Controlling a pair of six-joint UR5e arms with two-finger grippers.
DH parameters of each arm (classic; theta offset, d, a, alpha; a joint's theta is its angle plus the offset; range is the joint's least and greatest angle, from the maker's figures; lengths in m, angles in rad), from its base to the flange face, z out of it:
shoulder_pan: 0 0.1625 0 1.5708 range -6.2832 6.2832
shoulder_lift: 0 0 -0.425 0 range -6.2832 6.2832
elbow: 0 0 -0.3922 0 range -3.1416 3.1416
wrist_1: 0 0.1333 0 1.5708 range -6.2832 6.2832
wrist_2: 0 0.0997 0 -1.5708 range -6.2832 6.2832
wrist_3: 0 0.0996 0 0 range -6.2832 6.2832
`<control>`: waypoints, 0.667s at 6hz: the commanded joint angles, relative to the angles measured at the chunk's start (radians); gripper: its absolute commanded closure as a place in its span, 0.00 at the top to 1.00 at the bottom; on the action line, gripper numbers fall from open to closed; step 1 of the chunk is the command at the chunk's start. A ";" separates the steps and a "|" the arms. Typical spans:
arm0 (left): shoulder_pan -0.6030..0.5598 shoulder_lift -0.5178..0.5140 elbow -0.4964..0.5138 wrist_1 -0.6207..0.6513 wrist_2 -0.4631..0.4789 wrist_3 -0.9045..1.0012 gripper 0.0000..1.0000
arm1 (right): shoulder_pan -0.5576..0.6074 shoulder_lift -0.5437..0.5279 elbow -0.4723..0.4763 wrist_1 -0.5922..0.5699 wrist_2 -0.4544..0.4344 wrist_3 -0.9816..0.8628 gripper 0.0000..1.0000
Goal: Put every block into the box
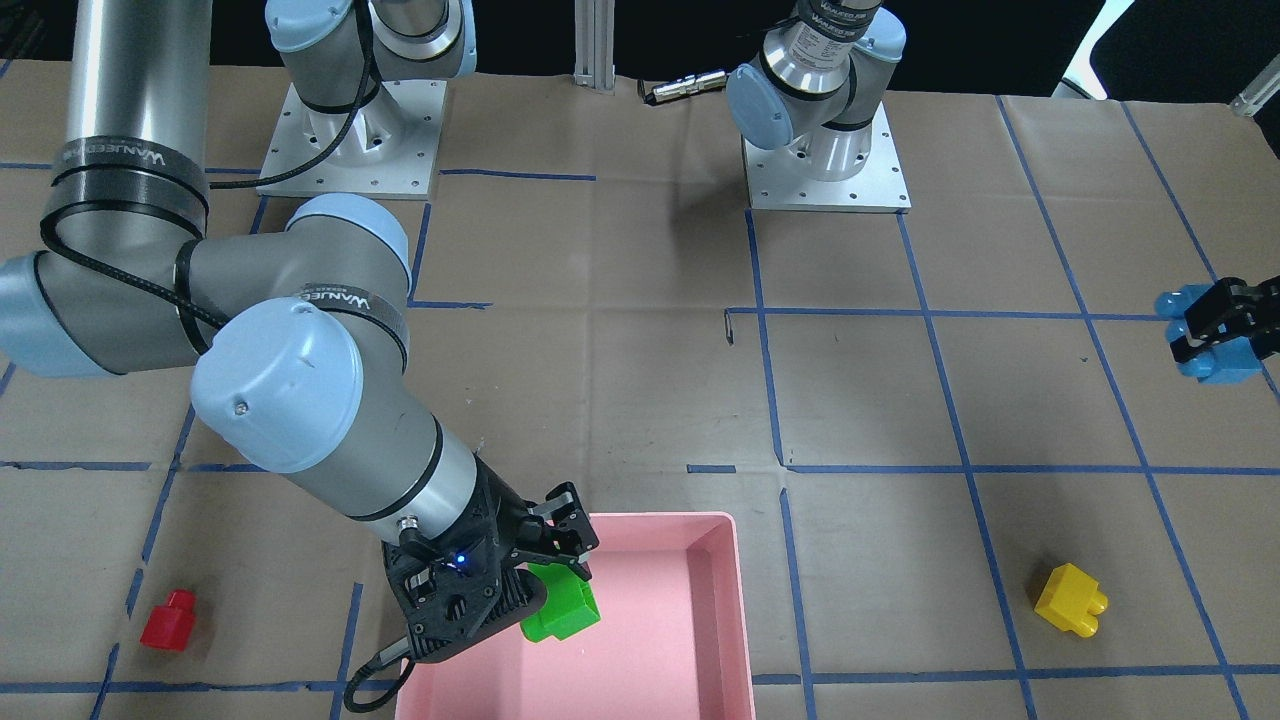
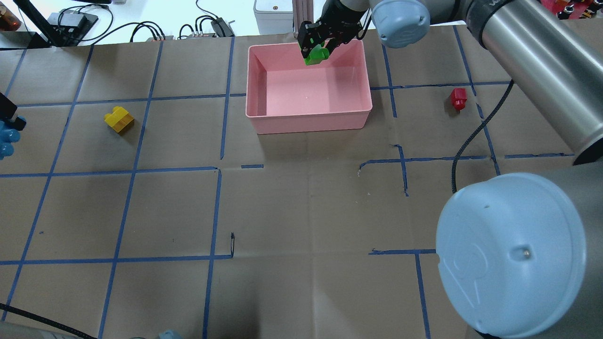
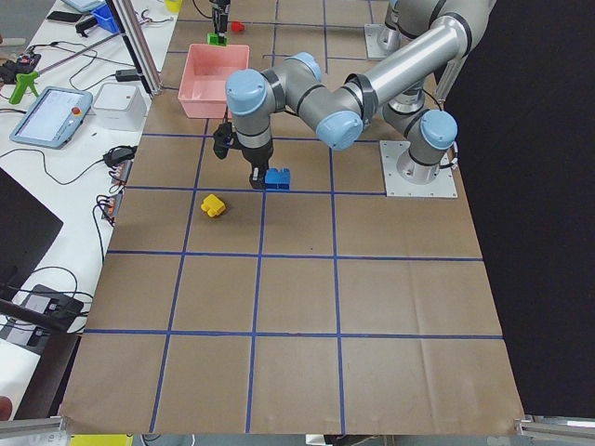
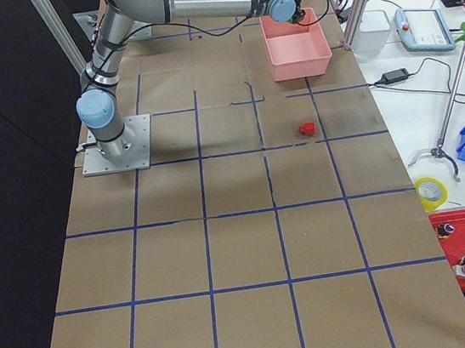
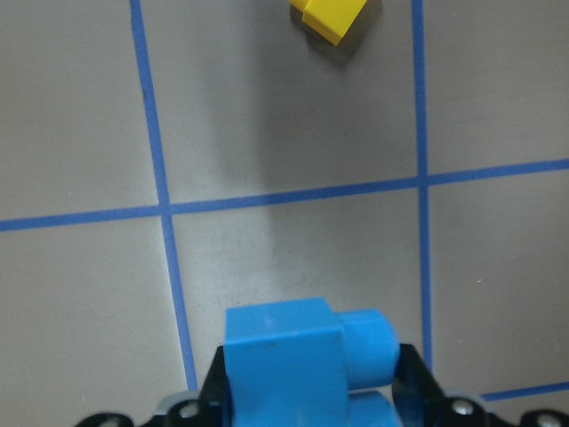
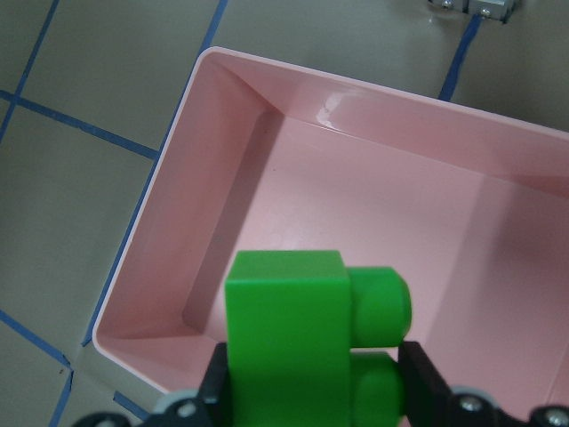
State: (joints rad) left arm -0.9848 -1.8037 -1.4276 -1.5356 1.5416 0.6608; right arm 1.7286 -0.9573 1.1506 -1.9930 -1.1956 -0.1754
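Front-facing view: the right gripper [image 1: 556, 572] is clamped on the green block [image 1: 562, 612], holding it above the pink box [image 1: 700, 640], near one wall. The red block [image 1: 168, 620] and the yellow block [image 1: 1070, 600] lie on the table [image 1: 600, 400], both well apart from the box. At the frame's edge, the left gripper [image 1: 1215, 325] is closed on the blue block [image 1: 1225, 365].

Overhead view: the green block hangs over the box's far side.

Wrist views: each held block sits tight between its gripper's jaws.
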 commanded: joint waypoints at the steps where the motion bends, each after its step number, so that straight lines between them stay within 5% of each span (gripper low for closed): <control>1: -0.163 -0.055 0.095 0.000 -0.014 -0.198 0.13 | 0.005 0.000 0.009 -0.004 -0.001 -0.002 1.00; 4: -0.393 -0.213 0.355 -0.021 -0.026 -0.413 0.13 | -0.048 -0.061 0.021 0.057 -0.004 -0.006 1.00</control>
State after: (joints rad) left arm -1.2970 -1.9705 -1.1476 -1.5488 1.5146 0.3235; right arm 1.7097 -0.9841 1.1630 -1.9739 -1.1991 -0.1792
